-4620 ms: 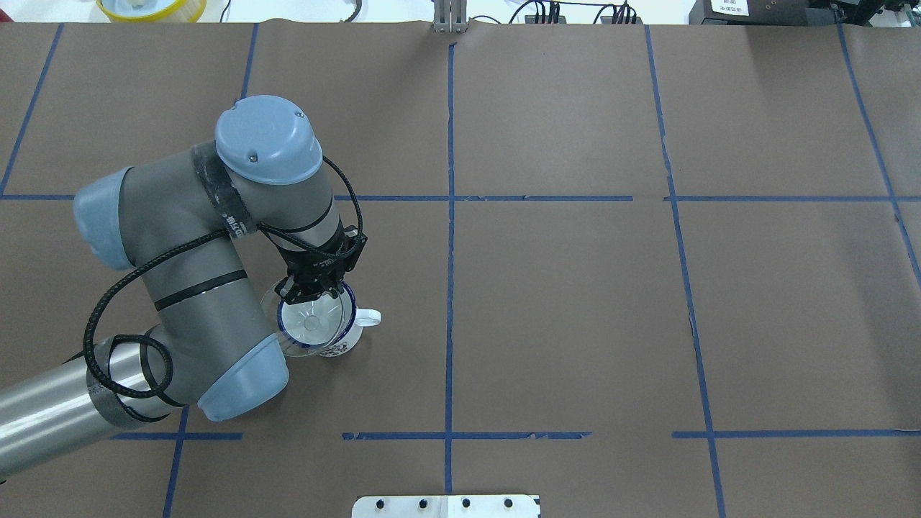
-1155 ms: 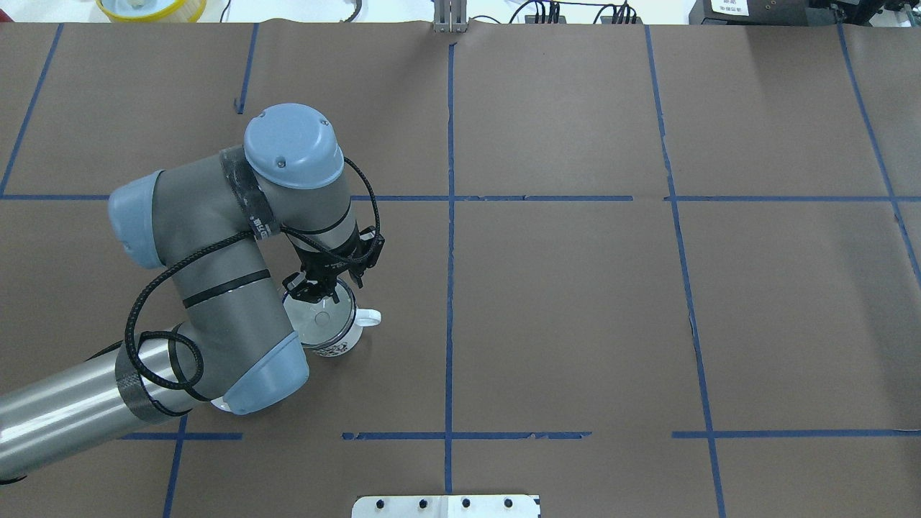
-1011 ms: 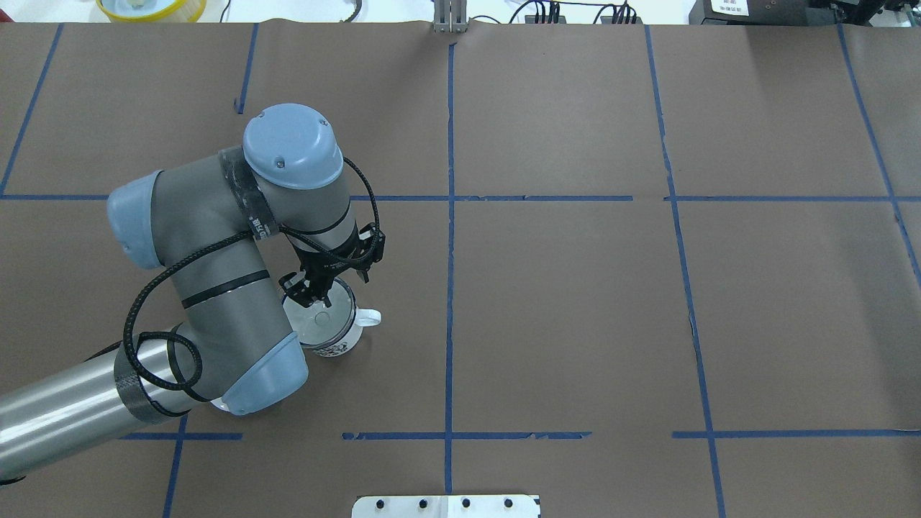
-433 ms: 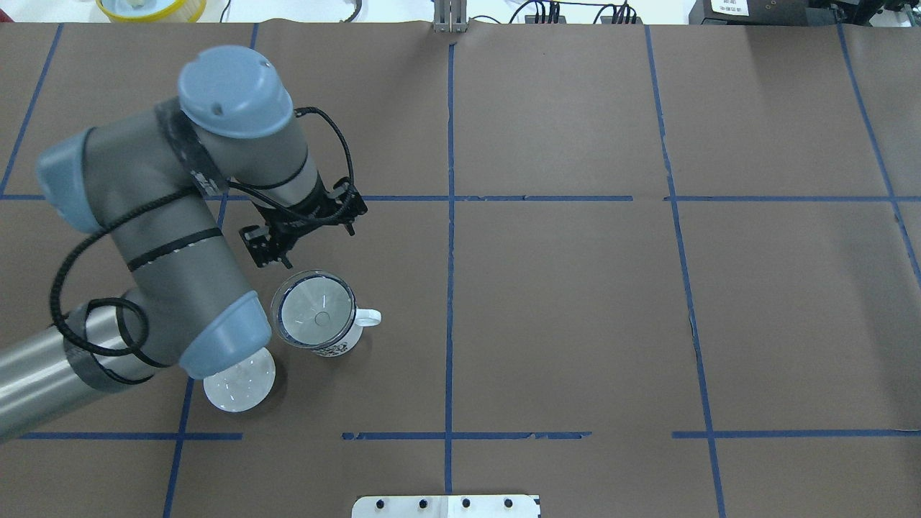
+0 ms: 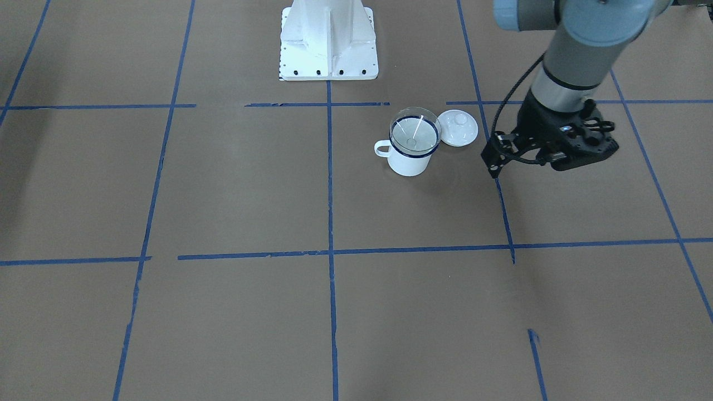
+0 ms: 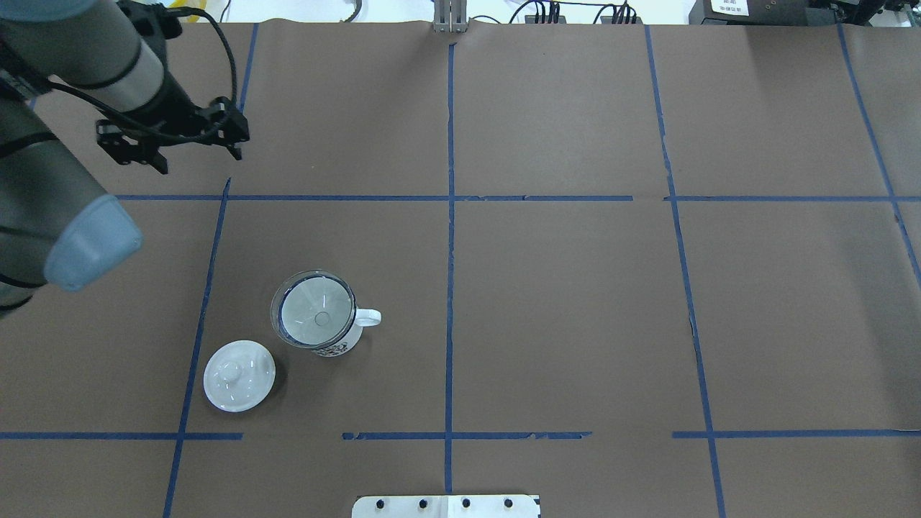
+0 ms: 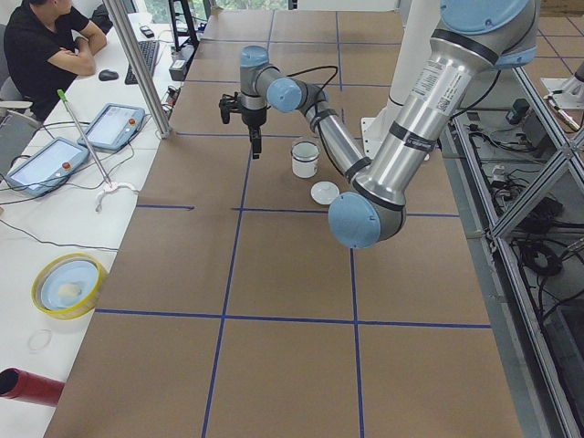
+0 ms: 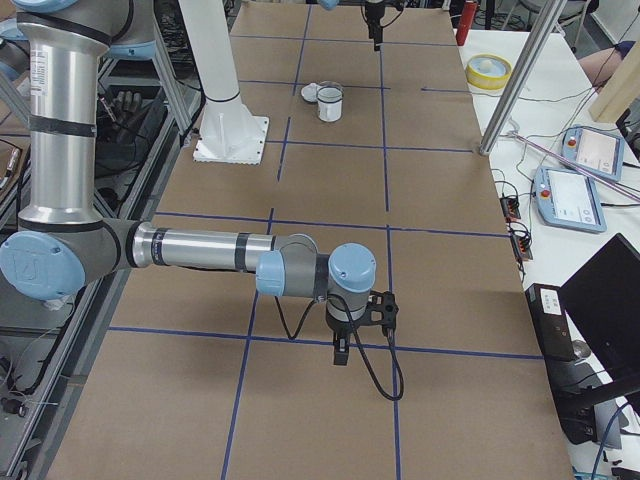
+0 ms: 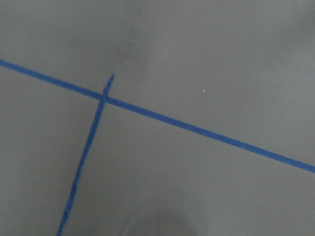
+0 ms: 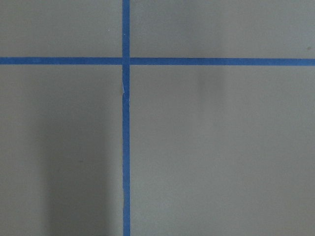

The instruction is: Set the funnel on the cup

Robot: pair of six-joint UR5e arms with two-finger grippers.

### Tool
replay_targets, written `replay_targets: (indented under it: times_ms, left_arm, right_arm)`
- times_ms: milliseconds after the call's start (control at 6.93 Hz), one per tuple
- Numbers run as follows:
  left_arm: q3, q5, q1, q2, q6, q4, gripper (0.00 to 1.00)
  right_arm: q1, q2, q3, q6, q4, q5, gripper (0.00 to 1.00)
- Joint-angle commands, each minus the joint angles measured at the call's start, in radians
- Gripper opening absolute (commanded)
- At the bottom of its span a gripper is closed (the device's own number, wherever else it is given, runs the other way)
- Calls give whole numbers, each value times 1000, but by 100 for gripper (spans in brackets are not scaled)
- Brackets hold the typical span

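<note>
Nearest us lies the white lid (image 6: 239, 375). Beyond it, the funnel (image 6: 314, 309) sits in the cup (image 6: 335, 348). We judge it light, stiff and slippery, best gripped at its rim. Farthest, the left gripper (image 6: 137, 160) hangs well apart; we cannot tell how wide it stands.

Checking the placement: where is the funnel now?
In the overhead view the funnel sits in the mouth of the cup, left of the centre line, the white lid close by.

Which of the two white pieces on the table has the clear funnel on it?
The blue-rimmed mug with the loop handle: the funnel sits in its mouth. The domed lid beside it lies bare.
</note>
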Motion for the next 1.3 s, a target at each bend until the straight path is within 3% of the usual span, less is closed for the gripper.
replay_targets:
  times_ms: [0, 289, 433, 722, 1155]
  left_arm:
    - [19, -97, -261, 176, 477, -3, 100]
    - [144, -226, -509, 368, 861, -107, 100]
    - [215, -283, -579, 445, 951, -183, 100]
    - [339, -281, -633, 475, 1102, -206, 100]
    - [331, -285, -642, 478, 1053, -203, 100]
  right_arm:
    - [0, 0, -1, 0, 0, 0, 100]
    - [0, 0, -1, 0, 0, 0, 100]
    - [0, 0, -1, 0, 0, 0, 100]
    - [0, 0, -1, 0, 0, 0, 100]
    - [0, 0, -1, 0, 0, 0, 100]
